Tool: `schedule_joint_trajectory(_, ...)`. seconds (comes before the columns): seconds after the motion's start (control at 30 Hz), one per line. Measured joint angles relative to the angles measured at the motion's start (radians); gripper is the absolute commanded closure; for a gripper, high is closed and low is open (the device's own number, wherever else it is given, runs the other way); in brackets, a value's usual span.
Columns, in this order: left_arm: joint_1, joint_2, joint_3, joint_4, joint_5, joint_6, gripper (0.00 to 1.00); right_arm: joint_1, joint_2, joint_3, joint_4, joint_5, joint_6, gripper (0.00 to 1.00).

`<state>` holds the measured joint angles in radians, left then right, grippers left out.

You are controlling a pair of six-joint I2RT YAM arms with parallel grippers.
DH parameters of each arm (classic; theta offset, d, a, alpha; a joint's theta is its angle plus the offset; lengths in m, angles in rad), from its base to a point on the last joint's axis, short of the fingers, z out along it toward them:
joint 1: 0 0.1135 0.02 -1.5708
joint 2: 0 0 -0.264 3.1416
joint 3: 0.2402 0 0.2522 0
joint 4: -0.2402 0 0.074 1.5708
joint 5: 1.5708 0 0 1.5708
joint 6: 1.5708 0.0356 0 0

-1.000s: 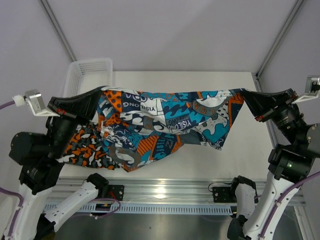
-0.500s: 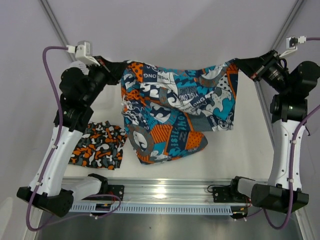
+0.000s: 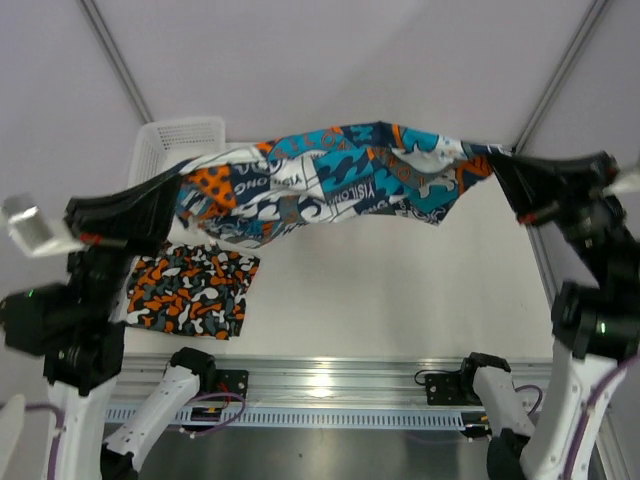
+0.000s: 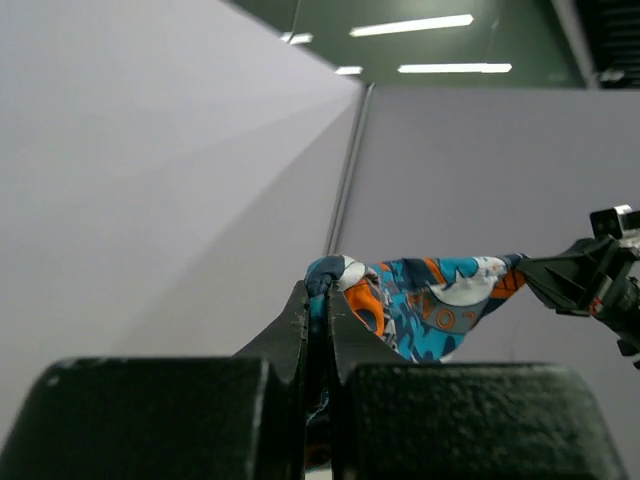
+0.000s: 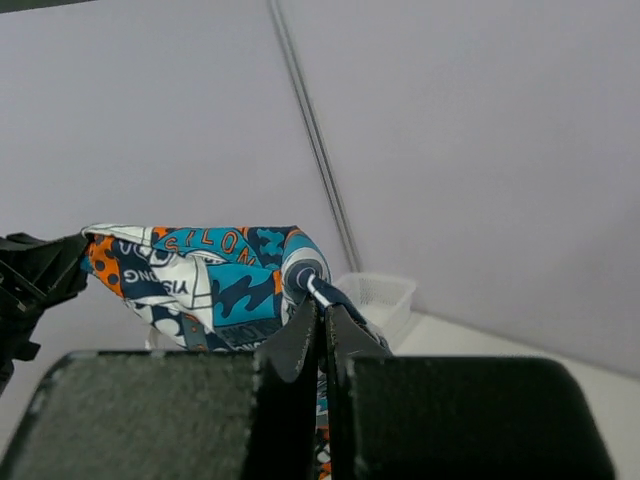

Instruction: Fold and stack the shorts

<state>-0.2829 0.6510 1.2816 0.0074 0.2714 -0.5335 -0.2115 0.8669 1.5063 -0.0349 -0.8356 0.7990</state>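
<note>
From above, the teal-and-orange shorts (image 3: pixel 330 180) hang stretched in the air over the surface (image 3: pixel 400 290), one end pinched by the left pincer (image 3: pixel 178 172), the other by the right pincer (image 3: pixel 494 160). The camouflage shorts (image 3: pixel 192 292) lie folded at the near left. Each wrist view shows its jaws pressed onto cloth. The step appears to be spreading before folding, and the next move calls for lowering the cloth flat.

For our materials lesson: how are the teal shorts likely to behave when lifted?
Probably floppy: the teal shorts hang crumpled between the left gripper and right gripper. Likely light: two pinched corners alone hold them up.
</note>
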Motion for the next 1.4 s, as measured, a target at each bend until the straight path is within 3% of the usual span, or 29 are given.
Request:
schedule_joint_trajectory(0.13, 0.0, -0.167, -0.089, 0.121, 0.02, -0.016, 1.0, 0.001, -0.227, 0.009, -0.017, 0.05, -0.058, 1.0)
schedule_joint_trajectory(0.27, 0.0, -0.199, -0.109, 0.157, 0.029, -0.016, 1.0, 0.002, -0.327, 0.109, -0.037, 0.075, -0.1, 1.0)
schedule_joint_trajectory(0.4, 0.0, -0.105, -0.008, 0.114, 0.027, -0.016, 1.0, 0.002, -0.268, 0.269, -0.104, 0.092, -0.127, 1.0)
schedule_joint_trajectory(0.5, 0.0, 0.045, 0.175, 0.032, 0.018, -0.016, 1.0, -0.004, -0.116, 0.426, -0.15, 0.086, -0.127, 1.0)
schedule_joint_trajectory(0.6, 0.0, 0.198, 0.274, 0.034, 0.021, -0.016, 1.0, -0.005, 0.029, 0.432, -0.15, 0.065, -0.096, 1.0)
schedule_joint_trajectory(0.73, 0.0, 0.31, 0.124, 0.052, 0.017, -0.016, 1.0, -0.008, 0.152, 0.094, -0.128, 0.061, -0.053, 1.0)
schedule_joint_trajectory(0.83, 0.0, 0.385, -0.101, 0.104, 0.013, -0.017, 1.0, -0.022, 0.221, -0.241, -0.136, 0.083, -0.023, 1.0)
schedule_joint_trajectory(1.0, 0.0, 0.436, -0.537, 0.205, -0.005, -0.035, 1.0, -0.033, 0.103, -0.683, -0.157, 0.136, 0.016, 1.0)
schedule_joint_trajectory(1.17, -0.002, 0.471, -0.719, 0.386, -0.043, -0.042, 1.0, -0.034, -0.071, -0.854, -0.009, 0.188, 0.022, 1.0)
schedule_joint_trajectory(1.4, -0.003, 0.715, -0.629, 0.573, -0.064, -0.029, 1.0, -0.035, 0.153, -0.872, 0.212, 0.23, 0.009, 1.0)
